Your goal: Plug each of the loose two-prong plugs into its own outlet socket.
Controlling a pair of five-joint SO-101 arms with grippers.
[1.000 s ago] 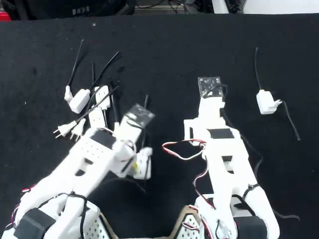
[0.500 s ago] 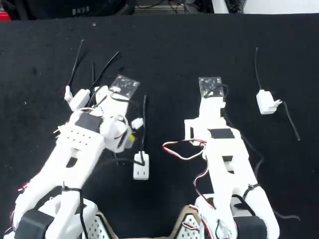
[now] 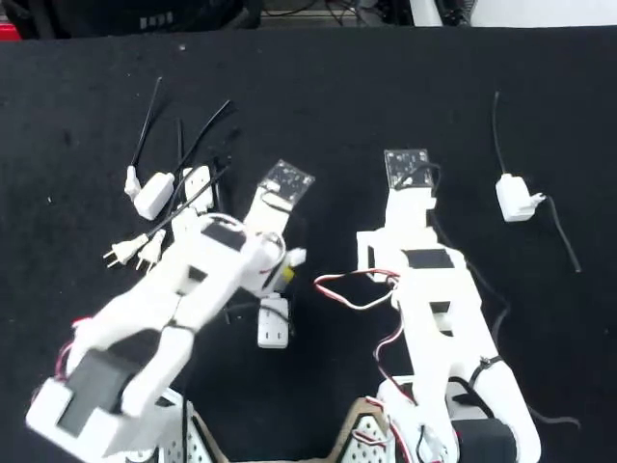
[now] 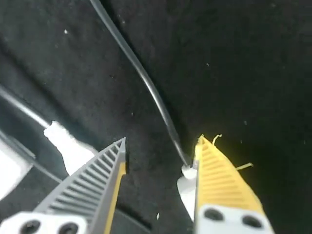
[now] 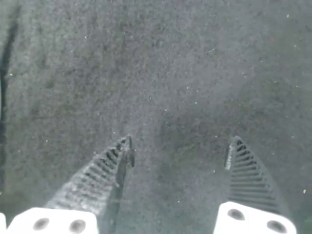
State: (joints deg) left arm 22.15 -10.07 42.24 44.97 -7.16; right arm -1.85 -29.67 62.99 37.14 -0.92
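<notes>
Seen from the high view, the left arm (image 3: 183,289) is stretching from the 7 o'clock corner of the black table (image 3: 318,87) toward the centre, its wrist board (image 3: 286,179) pointing to 1 o'clock. A white outlet socket (image 3: 273,328) is lying flat just at 6 o'clock of that wrist, partly under the arm. The loose two-prong plugs (image 3: 133,253) are lying side by side at 9 o'clock of the arm, prongs pointing to 8 o'clock. A cluster of white blocks (image 3: 154,196) with black leads is sitting just beyond them, toward 12 o'clock. The right arm (image 3: 434,299) is reaching straight toward 12 o'clock. A lone white block (image 3: 516,199) is resting well apart at its 2 o'clock.

In the left wrist view, the left gripper (image 4: 161,140) is hanging partly open above the cloth, grasping nothing. A black cable (image 4: 141,78) is running in between the fingers and ending at a white body (image 4: 184,189) just beside the yellow finger (image 4: 219,190). Another white piece (image 4: 68,148) is lying next to the grey finger (image 4: 90,192); what it is cannot be told.

In the right wrist view, the right gripper (image 5: 182,140) is hovering with its fingers parted over bare cloth, holding nothing
</notes>
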